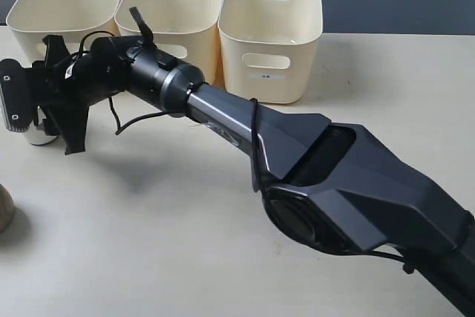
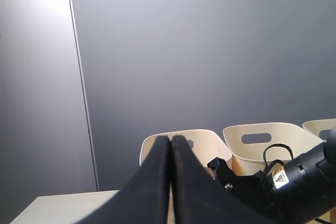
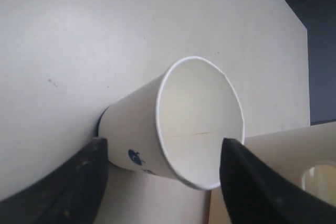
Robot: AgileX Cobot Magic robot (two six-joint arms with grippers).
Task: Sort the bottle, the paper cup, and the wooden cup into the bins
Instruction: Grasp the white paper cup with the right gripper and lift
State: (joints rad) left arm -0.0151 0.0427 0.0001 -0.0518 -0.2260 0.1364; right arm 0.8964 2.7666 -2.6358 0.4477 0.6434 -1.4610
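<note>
Right gripper (image 3: 163,182), seen in the right wrist view, has both dark fingers (image 3: 79,177) spread wide, one on each side of the paper cup (image 3: 178,124). Whether either finger touches the cup wall cannot be confirmed; there is no sign of a firm clamp. The paper cup is white, with its open mouth turned toward the wrist camera and a small blue mark low on its side. It sits on the pale table (image 3: 105,30).

In the exterior view, the right arm (image 1: 334,176) reaches from the near right corner across the middle to the far left side of the table (image 1: 185,243). Its gripper (image 1: 44,120) is there, and only a small white part of the paper cup (image 1: 41,137) shows beneath it.

At the near left edge of the exterior view, a rounded brown shape, the wooden cup (image 1: 6,209), is partly cut off by the frame.

Left gripper (image 2: 171,182) appears only in the left wrist view. Its two dark fingers are pressed together with nothing between them, and it points toward the grey wall (image 2: 210,51).

Three cream bins (image 1: 271,35) stand in a row at the far edge of the table, just beyond the right gripper. What they contain cannot be determined.
</note>
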